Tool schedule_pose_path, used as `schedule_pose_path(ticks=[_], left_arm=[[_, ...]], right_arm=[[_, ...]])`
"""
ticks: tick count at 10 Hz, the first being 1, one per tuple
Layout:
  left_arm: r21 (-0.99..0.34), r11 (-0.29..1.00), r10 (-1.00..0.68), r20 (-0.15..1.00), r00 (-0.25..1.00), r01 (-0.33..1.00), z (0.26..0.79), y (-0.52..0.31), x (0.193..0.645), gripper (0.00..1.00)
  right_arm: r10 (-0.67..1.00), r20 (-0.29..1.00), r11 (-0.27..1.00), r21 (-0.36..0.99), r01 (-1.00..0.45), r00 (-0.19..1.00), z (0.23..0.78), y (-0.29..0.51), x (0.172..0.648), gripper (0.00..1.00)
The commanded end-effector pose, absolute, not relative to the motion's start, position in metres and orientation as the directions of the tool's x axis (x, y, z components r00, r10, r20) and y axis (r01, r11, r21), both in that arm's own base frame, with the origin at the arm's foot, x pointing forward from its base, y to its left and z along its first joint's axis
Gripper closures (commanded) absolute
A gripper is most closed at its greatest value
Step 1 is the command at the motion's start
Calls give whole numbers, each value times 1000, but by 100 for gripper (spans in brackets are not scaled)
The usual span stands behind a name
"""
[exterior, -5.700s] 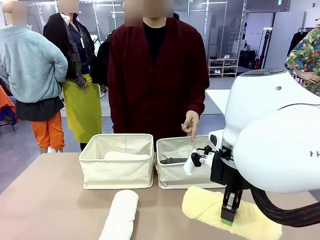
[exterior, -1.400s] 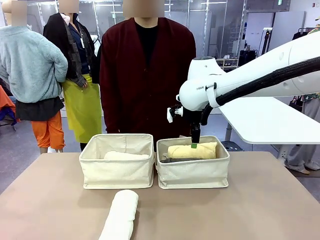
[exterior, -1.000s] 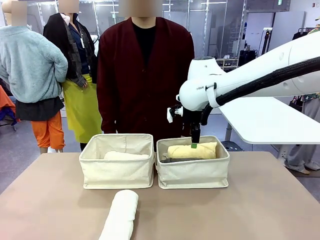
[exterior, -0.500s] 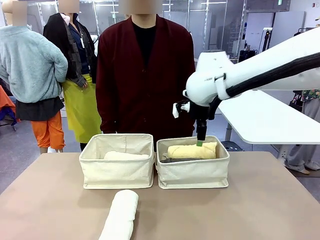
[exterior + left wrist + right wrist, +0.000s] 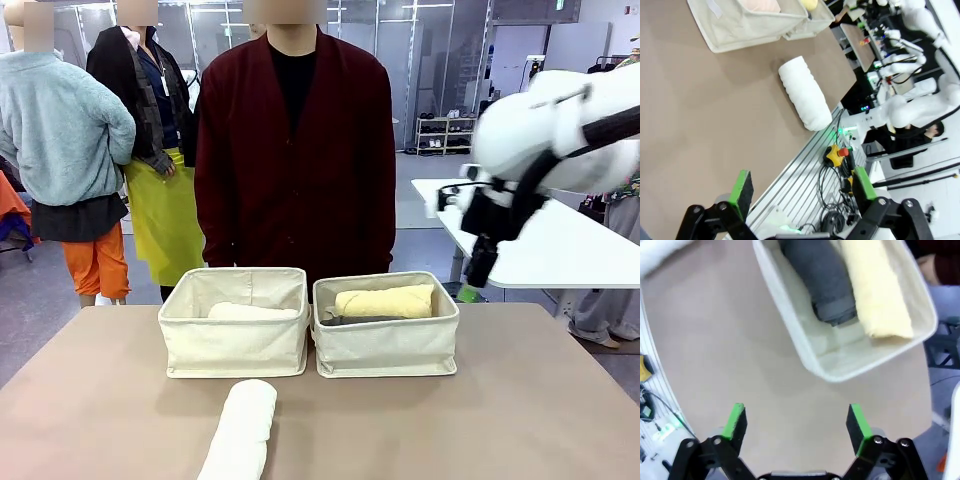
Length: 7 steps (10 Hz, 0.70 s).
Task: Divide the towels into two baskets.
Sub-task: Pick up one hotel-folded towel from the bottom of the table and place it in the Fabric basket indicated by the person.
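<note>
Two cream baskets stand side by side at the far edge of the table. The left basket (image 5: 235, 350) holds a pale pinkish-beige towel (image 5: 250, 312). In the right basket (image 5: 385, 352) a pale yellow towel (image 5: 385, 300) lies beside a dark grey towel (image 5: 348, 320). A white towel (image 5: 240, 430) lies rolled on the table in front of the left basket. My right gripper (image 5: 470, 287) hangs open and empty, up and to the right of the right basket. Its wrist view looks down on that basket (image 5: 855, 362), the grey towel (image 5: 827, 282) and the yellow towel (image 5: 875, 290). My left gripper (image 5: 802, 185) is open and empty, well back from the white towel (image 5: 805, 92).
A person in a dark red cardigan (image 5: 295, 150) stands right behind the baskets, hands down. A white side table (image 5: 560, 250) stands at the far right. Bare tabletop (image 5: 480, 420) lies in front of the right basket. The table's near edge with cables (image 5: 835, 165) runs below the left gripper.
My right arm has lifted away from the right basket and swung to the right. The yellow towel has gone from the table into that basket. No other towel has moved.
</note>
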<state>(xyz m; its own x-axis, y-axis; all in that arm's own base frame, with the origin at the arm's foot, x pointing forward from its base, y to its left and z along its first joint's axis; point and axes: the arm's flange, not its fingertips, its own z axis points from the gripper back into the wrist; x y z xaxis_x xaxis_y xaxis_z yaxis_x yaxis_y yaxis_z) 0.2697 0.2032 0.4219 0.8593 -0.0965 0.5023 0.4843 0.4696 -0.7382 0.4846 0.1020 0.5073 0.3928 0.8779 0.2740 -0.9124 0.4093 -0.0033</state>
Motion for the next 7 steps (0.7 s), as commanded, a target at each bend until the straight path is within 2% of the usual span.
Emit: schedule_pose_path(ticks=[1, 4, 7], left_arm=[[-735, 468, -103, 507, 856, 491, 424, 204, 267, 0], [-735, 468, -103, 507, 856, 491, 424, 204, 267, 0], [-735, 468, -103, 507, 856, 491, 424, 204, 267, 0]], right_arm=[[794, 416, 463, 60, -884, 444, 507, 50, 441, 0], [531, 620, 512, 308, -802, 578, 507, -67, 419, 0], [252, 663, 409, 587, -699, 705, 487, -186, 430, 0]])
